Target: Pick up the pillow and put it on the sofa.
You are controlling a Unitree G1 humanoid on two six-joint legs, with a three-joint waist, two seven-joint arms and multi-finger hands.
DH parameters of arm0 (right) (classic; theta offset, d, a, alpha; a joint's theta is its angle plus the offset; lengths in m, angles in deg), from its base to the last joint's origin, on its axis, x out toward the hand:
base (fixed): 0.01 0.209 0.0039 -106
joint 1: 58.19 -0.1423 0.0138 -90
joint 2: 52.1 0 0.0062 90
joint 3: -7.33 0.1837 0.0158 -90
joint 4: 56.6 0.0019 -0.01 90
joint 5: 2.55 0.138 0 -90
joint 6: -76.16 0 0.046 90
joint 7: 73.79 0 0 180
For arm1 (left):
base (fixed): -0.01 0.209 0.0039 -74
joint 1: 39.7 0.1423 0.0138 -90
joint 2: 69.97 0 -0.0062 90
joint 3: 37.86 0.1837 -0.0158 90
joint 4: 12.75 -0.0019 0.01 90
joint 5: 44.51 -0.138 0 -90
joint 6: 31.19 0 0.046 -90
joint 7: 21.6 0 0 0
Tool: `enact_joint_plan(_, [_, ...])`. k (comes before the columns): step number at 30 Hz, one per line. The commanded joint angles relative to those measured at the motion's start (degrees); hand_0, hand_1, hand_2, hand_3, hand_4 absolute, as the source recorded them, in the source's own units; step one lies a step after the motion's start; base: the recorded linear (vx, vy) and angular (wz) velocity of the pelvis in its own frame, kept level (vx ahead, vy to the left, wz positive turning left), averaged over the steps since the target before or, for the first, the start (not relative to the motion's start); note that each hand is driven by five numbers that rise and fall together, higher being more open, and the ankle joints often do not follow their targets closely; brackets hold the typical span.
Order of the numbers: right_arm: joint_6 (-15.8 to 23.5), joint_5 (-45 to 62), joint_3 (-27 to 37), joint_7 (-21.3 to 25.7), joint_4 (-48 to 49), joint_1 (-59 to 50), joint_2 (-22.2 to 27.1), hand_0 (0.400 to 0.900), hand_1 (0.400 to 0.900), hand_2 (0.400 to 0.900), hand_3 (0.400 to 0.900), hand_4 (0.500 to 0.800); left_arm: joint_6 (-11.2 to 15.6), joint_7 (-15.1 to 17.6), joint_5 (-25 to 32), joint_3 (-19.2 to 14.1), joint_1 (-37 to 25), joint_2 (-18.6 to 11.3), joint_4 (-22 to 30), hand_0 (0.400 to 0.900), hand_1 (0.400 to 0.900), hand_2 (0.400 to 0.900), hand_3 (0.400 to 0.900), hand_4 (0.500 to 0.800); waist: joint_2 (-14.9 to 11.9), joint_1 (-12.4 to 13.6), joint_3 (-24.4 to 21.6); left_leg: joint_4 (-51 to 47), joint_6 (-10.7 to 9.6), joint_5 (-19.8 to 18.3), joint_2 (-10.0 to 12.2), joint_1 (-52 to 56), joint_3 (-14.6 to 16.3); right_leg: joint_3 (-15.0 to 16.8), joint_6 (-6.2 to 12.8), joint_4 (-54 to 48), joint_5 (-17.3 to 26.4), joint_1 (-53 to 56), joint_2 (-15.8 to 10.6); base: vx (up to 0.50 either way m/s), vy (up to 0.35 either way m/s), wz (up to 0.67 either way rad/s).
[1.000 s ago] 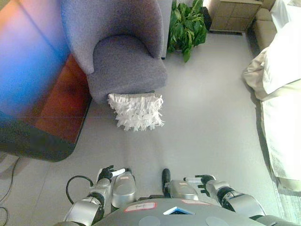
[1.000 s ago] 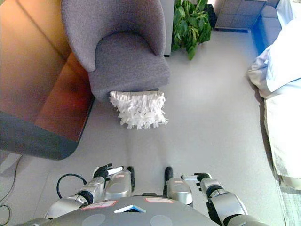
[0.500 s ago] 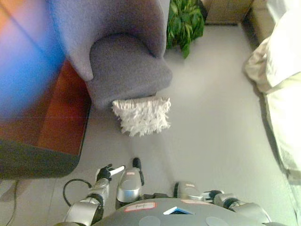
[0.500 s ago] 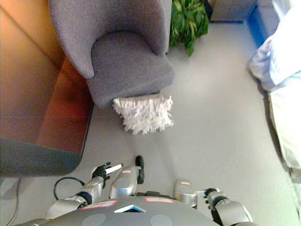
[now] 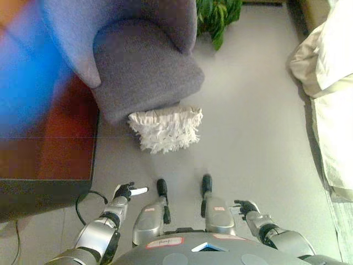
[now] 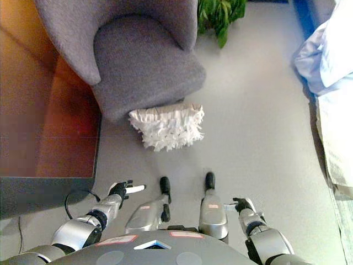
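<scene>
- The big grey sofa [image 5: 138, 61] is a soft chair at the far left of the room. In the older pictures we see more of its tall back. Now it sits higher in our view and its top is cut off. We think our camera has moved closer, and the chair has not moved.
- The bed [image 5: 331, 94] with pale covers runs down the right side. It sits higher in our view than before, which also tells us we have stepped forward.
- The green plant [image 5: 218, 16] is far away, just right of the sofa. Now we see only its lower leaves.
- The dark wood table [image 5: 47, 149] is on the left, near the sofa.
- The white fluffy pillow [image 5: 165, 128] lies on the grey floor [image 5: 248, 149]. It leans on the near edge of the sofa seat, just like before. Nobody holds it.
- Our left hand [image 5: 126, 192] is low at the near left. Its fingers are spread and loose and hold nothing.
- Our right hand [image 5: 244, 208] is low at the near right. Its fingers are loose too and hold nothing.
- Both hands are apart from the pillow, so we think we are only walking up to it. Bending down and grabbing come next.
</scene>
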Motion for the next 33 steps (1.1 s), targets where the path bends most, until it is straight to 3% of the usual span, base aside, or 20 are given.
enact_joint_plan(1, [1.7, -5.7, -2.1, 2.5, 3.4, -3.4, 0.6, 0.9, 0.9, 0.9, 0.9, 0.8, 1.5, 3.6, 0.0, -0.1, -0.1, -0.6, 1.2, 0.9, 0.9, 0.9, 0.9, 0.8, -0.4, 0.6, 3.1, 8.9, -2.6, -7.1, 1.6, -0.4, -2.1, 3.1, -0.66, 6.2, 8.4, -2.6, -0.3, 0.2, -0.219, 0.41])
enact_joint_plan(6, [3.5, -10.1, -4.8, 7.0, 3.3, -6.2, 2.8, 0.9, 0.9, 0.9, 0.9, 0.8, 0.3, 3.1, -1.3, 1.0, 0.2, -1.1, 1.6, 0.9, 0.9, 0.9, 0.9, 0.8, 0.0, 2.1, 4.3, 7.1, -3.9, -5.6, 3.6, 0.1, -3.7, 0.1, -1.1, 5.8, 6.9, -0.5, -0.1, 0.16, -0.177, 0.23])
enact_joint_plan(10, [0.0, -11.8, -7.8, 14.3, 4.6, -14.6, 5.2, 0.9, 0.9, 0.9, 0.9, 0.8, -2.0, 3.0, 1.1, 3.2, -4.7, -1.7, 1.1, 0.9, 0.9, 0.9, 0.9, 0.8, 1.0, 3.0, 6.9, 6.4, -4.8, -3.9, 3.9, -3.4, -5.3, -1.5, -1.66, 6.9, 6.5, -3.3, 0.2, -0.08, -0.115, 0.11])
enact_joint_plan(12, [-1.9, -12.5, -8.1, 15.8, 5.1, -18.5, 6.5, 0.9, 0.9, 0.9, 0.9, 0.8, -2.5, 2.7, 1.8, 3.6, -6.5, -2.2, 1.0, 0.9, 0.9, 0.9, 0.9, 0.8, 1.4, 3.3, 8.1, 6.5, -4.9, -3.5, 4.0, -4.8, -5.8, -2.1, -1.95, 8.5, 5.4, -4.4, 0.3, -0.03, -0.084, 0.02])
enact_joint_plan(22, [-7.1, -15.2, -12.3, 12.1, 2.3, -38.2, 15.3, 0.9, 0.9, 0.9, 0.9, 0.8, -7.0, 4.6, 9.1, 4.2, -18.6, -2.8, 0.0, 0.9, 0.9, 0.9, 0.9, 0.8, 3.5, 5.4, 13.2, 9.8, -4.5, -1.7, 3.1, -14.6, -6.6, -5.1, -2.45, 17.3, 1.7, -13.1, 0.0, -0.06, -0.075, 0.09])
enact_joint_plan(33, [-8.6, -9.7, -15.9, 7.8, 3.2, -54.2, 24.2, 0.9, 0.9, 0.9, 0.9, 0.8, -9.1, 3.0, 13.9, 3.8, -25.1, -5.8, -0.2, 0.9, 0.9, 0.9, 0.9, 0.8, 5.1, 7.1, 15.6, 14.1, -5.5, -0.2, 3.8, -24.3, -6.4, -6.4, -3.66, 25.2, -2.3, -20.8, 0.9, 0.0, -0.059, 0.04])
